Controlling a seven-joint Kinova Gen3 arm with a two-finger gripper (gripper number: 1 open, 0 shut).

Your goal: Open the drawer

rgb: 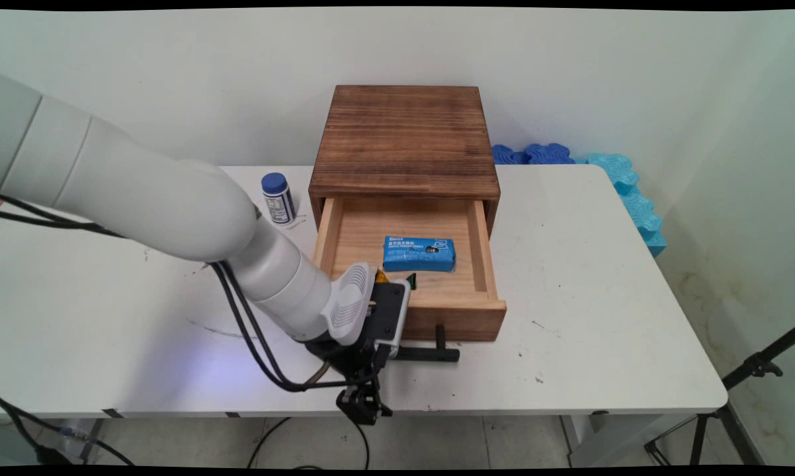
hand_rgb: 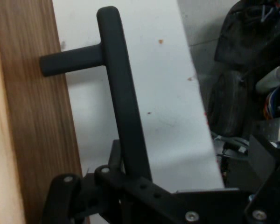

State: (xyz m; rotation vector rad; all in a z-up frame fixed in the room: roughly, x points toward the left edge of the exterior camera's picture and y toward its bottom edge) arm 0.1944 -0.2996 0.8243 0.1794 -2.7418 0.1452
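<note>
A wooden cabinet (rgb: 404, 139) stands at the back of the white table, and its drawer (rgb: 482, 246) is pulled out toward the near edge. A blue packet (rgb: 418, 254) lies flat inside the drawer. The black bar handle (rgb: 432, 354) runs along the drawer front. My gripper (rgb: 385, 352) sits at the handle's left end, open. In the hand view the handle (hand_rgb: 121, 93) runs down into the gripper (hand_rgb: 130, 186) linkage, with the wooden drawer front (hand_rgb: 32, 116) on the left. The fingertips are visible past the linkage.
A small white bottle with a blue cap (rgb: 278, 198) stands left of the cabinet. Blue foam pieces (rgb: 626, 192) lie along the table's far right edge. A black tripod leg (rgb: 754, 367) stands off the table at the right. The near table edge (rgb: 437, 411) is close below the gripper.
</note>
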